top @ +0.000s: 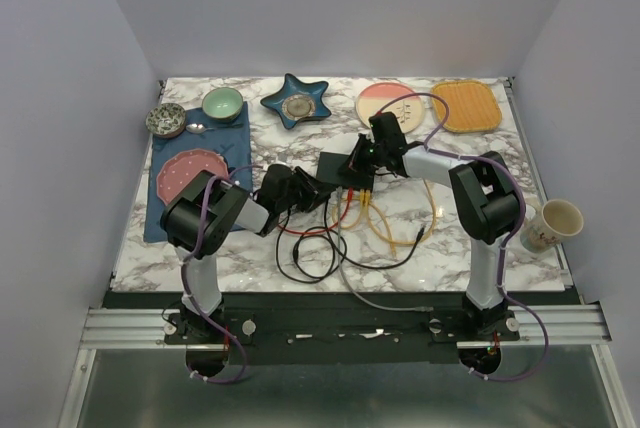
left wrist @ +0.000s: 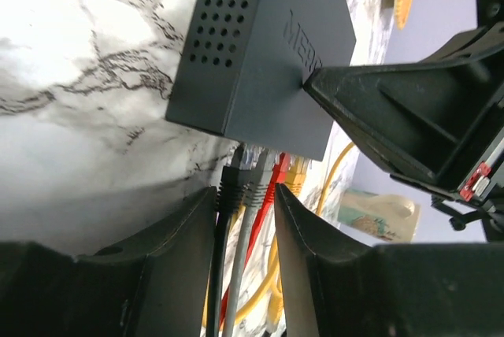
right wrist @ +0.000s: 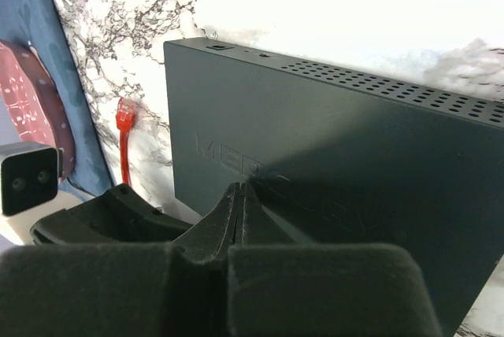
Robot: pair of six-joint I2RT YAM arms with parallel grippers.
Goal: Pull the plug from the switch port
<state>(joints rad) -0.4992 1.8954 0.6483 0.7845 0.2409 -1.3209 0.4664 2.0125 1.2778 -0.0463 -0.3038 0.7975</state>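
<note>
The matte-black switch [top: 336, 164] lies mid-table; it also shows in the left wrist view [left wrist: 260, 46] and the right wrist view [right wrist: 331, 148]. Black [left wrist: 230, 183], grey [left wrist: 257, 189], red [left wrist: 279, 170] and yellow [left wrist: 296, 173] plugs sit in its near edge. My left gripper [left wrist: 244, 195] stands at that edge, its fingers [left wrist: 189, 235] closed against the black and grey plugs side by side. My right gripper [right wrist: 240, 191] is shut, its tips pressed on the switch's top; in the left wrist view the right gripper [left wrist: 315, 83] touches the lid.
Loose black, red and yellow cables [top: 330, 238] trail toward the near edge. A blue mat [top: 165, 198] with a pink plate, a green bowl [top: 222, 104] and a patterned bowl lies left. A star dish [top: 296, 100], pink plate [top: 385, 100], orange mat [top: 466, 105] and mug [top: 556, 220] lie behind and right.
</note>
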